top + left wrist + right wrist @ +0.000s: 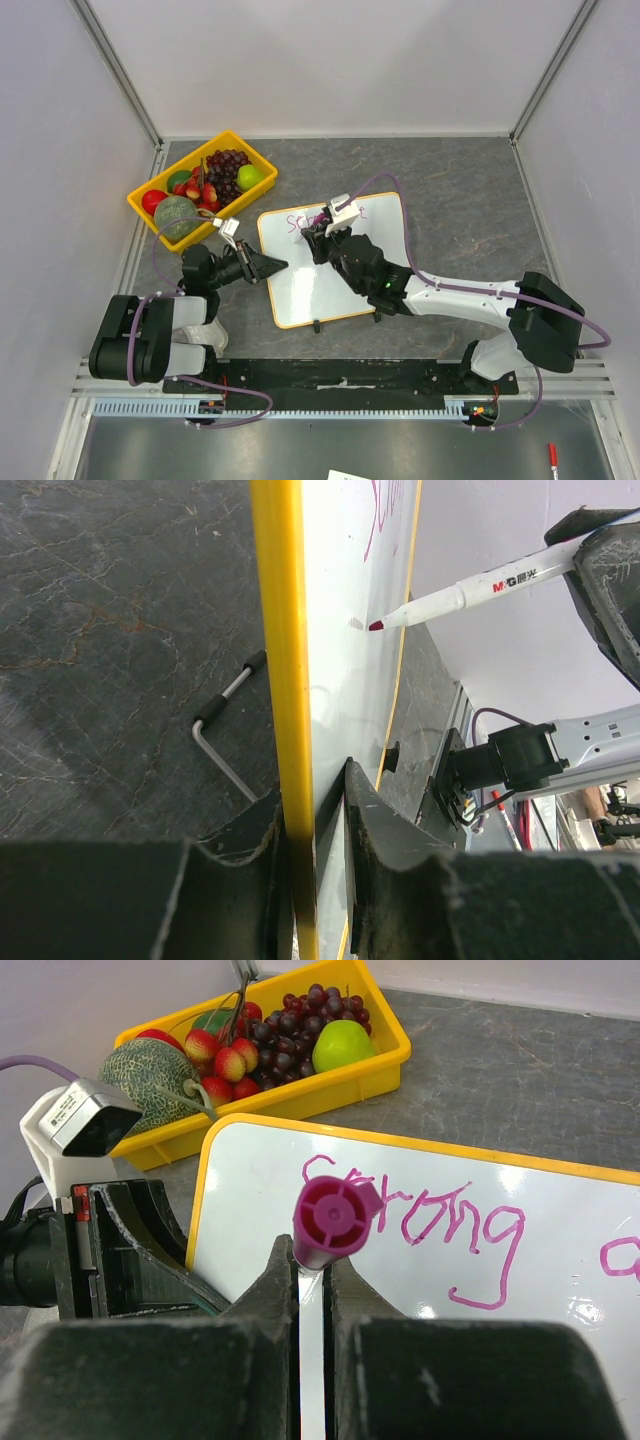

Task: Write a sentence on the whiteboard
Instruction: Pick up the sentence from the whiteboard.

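Whiteboard (320, 290) lies mid-table (450, 190), just beside the yellow fruit tray (255, 152). Left gripper (315, 790) is pinched tight on its yellow left edge. Right gripper (312, 1270) is clamped on the magenta marker (330, 1222), tip seemingly just off the board. Sentence (440, 1225) shows 1 word, "Strong", plus a partial letter.

Left claw (315, 802) clamped on whiteboard (345, 580) frame, marker (470, 592) tip near its surface

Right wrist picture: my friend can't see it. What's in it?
The right tool grips a magenta-capped marker over the whiteboard, where the sentence begins "Strong" in magenta. A yellow tray of fruit sits behind the board.
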{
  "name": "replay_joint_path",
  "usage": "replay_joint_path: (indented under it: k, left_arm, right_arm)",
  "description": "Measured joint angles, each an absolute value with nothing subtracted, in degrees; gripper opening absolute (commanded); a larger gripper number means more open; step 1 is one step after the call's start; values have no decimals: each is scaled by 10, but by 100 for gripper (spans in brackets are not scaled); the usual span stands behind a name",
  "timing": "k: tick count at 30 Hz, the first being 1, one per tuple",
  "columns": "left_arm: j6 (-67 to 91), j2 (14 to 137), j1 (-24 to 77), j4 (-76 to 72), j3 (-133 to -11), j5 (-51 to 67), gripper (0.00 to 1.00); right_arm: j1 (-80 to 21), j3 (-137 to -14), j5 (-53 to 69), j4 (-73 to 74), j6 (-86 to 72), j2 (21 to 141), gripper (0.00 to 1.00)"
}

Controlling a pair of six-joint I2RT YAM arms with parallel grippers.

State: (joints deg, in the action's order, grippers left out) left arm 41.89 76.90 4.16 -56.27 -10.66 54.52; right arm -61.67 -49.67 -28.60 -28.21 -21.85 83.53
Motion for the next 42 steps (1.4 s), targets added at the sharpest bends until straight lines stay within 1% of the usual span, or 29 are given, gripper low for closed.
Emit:
replay_joint_path:
  k: [42]
  left_arm:
    - [419,770,42,-562,-107,545,2]
  right_arm:
    - [-622,-458,-240,-260,-247,813,0]
